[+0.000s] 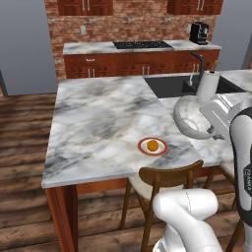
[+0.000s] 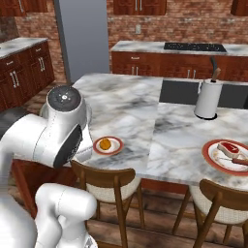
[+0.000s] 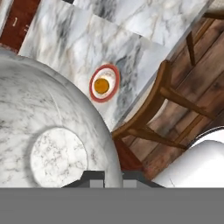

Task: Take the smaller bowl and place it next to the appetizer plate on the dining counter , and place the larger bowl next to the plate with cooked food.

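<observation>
My gripper is shut on the rim of the smaller bowl, a white-grey speckled bowl with a pale inside. In the left base view the smaller bowl hangs tilted above the right part of the dining counter, held by the gripper. The appetizer plate, red-rimmed with an orange item, sits near the counter's front edge, left of and below the bowl; it also shows as the appetizer plate and the appetizer plate. The plate with cooked food lies at the right of the dining counter. The larger bowl is out of view.
A paper towel roll stands by the dark sink and faucet. Wooden chairs are tucked under the counter's front edge, one chair below the appetizer plate and another chair below the meat plate. The arm's elbow blocks the left side.
</observation>
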